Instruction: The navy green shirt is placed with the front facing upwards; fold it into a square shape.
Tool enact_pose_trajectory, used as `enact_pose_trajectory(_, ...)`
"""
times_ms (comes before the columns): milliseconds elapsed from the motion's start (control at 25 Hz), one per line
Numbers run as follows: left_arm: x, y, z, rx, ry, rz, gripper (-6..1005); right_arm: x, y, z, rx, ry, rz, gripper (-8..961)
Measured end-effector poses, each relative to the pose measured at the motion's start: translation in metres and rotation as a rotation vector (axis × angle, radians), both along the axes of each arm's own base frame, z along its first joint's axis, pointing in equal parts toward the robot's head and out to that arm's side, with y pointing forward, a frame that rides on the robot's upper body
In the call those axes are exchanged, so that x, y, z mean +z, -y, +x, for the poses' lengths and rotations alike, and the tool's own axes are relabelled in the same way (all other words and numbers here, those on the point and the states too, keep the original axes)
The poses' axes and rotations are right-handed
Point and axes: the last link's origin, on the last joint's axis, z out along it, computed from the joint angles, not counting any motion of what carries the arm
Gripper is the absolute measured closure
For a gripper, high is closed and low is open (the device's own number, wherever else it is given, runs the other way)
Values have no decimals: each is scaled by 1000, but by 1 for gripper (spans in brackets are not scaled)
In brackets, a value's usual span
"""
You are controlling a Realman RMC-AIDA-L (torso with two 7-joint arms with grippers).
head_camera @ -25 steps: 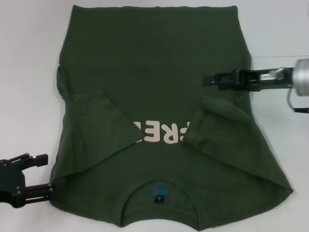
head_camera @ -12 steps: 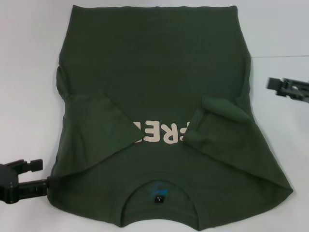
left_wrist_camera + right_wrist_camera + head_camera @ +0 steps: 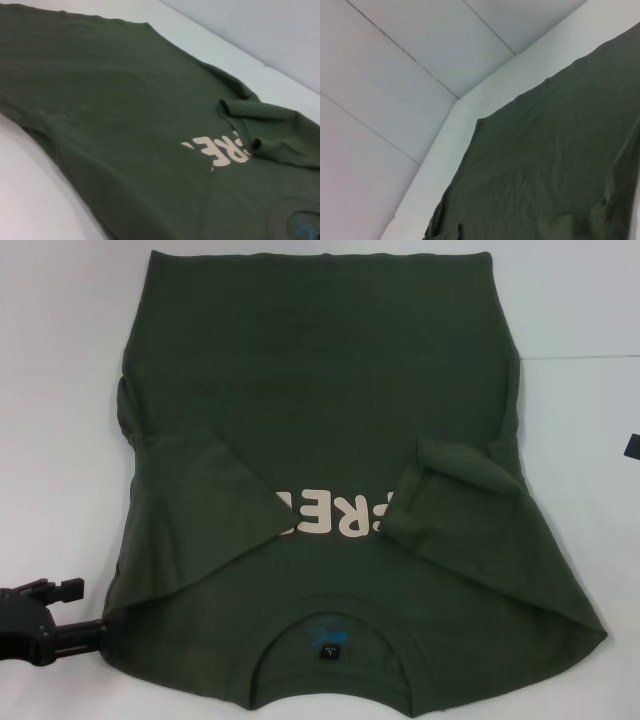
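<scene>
Right gripper (image 3: 632, 444) now almost out at the table's right edge.

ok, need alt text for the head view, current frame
A dark olive-green cotton T-shirt lies face up on a white table, collar nearest the camera, both short sleeves folded inward over cream chest lettering. The black left claw sits at the shirt's near left corner; of the right arm only a dark sliver shows at the right edge.
</scene>
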Motion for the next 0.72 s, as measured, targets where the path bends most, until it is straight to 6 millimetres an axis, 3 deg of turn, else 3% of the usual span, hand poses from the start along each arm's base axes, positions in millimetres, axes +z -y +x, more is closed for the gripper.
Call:
enact_pose_trajectory(400, -18, -4, -7, -48, -80, 2, 96, 2, 0, 1, -5, -6, 13, 118)
enact_pose_trajectory(720, -20, -9, -7, -66, -109, 9, 97, -1, -2, 0, -4, -4, 9, 119)
